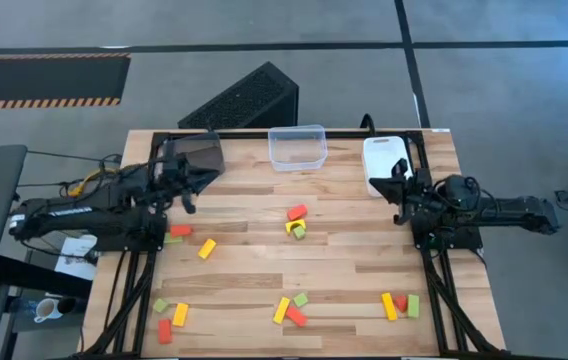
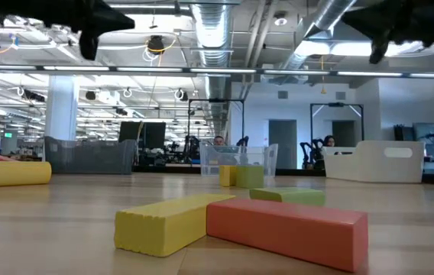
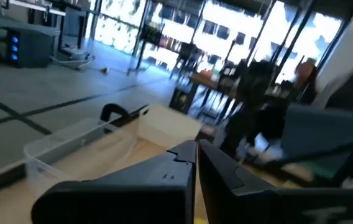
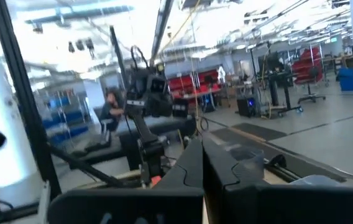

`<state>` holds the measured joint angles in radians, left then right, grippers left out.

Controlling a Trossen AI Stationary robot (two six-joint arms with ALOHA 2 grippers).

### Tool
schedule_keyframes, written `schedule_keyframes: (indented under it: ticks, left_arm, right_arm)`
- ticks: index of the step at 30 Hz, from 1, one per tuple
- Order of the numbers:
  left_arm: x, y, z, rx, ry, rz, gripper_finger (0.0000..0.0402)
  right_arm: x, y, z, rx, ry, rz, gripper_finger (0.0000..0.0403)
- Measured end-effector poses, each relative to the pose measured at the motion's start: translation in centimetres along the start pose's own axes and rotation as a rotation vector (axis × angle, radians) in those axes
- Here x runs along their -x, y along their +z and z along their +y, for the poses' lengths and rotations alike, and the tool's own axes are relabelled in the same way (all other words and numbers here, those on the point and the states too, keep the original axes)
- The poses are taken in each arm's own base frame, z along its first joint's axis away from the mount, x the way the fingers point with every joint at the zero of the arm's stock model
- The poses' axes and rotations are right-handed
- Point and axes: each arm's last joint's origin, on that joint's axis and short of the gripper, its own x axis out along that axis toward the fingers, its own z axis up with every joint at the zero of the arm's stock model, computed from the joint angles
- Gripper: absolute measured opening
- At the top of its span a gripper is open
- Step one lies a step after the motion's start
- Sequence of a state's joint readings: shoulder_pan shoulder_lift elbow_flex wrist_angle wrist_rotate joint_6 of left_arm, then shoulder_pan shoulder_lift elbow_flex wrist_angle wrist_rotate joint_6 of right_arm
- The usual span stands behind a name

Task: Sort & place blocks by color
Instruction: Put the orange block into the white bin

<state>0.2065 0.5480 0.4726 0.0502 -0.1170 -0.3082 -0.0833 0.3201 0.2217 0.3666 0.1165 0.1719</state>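
Both idle: left gripper (image 1: 186, 186) and right gripper (image 1: 400, 188) closed, empty. Blocks (image 1: 296, 221) mid-frame touch in a cluster, so a pinch could drag neighbours.

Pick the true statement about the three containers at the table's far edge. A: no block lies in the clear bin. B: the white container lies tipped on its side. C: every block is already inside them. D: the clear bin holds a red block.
A: in the high view the clear bin shows only bare table through its bottom, while the blocks lie scattered on the wood.
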Motion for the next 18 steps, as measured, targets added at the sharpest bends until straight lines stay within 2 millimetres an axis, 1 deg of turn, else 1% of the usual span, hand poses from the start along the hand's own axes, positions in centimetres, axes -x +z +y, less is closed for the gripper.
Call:
schedule_keyframes:
  ticks: [4,6,10,14,18]
  left_arm:
    - [-1.9,2.0,-0.8,-0.147,0.024,0.097,0.0]
    - [-2.7,3.0,-1.2,-0.215,0.028,0.135,0.0]
    - [-3.8,4.5,-1.8,-0.324,0.034,0.221,0.001]
    - [-4.1,5.2,-2.1,-0.395,0.034,0.278,0.0039]
    - [-4.0,5.2,-2.1,-0.389,0.038,0.298,0.0087]
  right_arm:
    - [-3.0,1.9,1.2,0.012,0.032,0.087,0.0009]
    - [-4.7,2.4,2.1,0.013,0.051,0.173,0.0009]
    - [-8.0,3.3,4.3,-0.066,0.08,0.364,0.0009]
    - [-10.6,3.6,6.5,-0.207,0.046,0.603,0.0009]
    - [-12.3,3.8,8.4,-0.385,-0.025,0.841,0.0009]
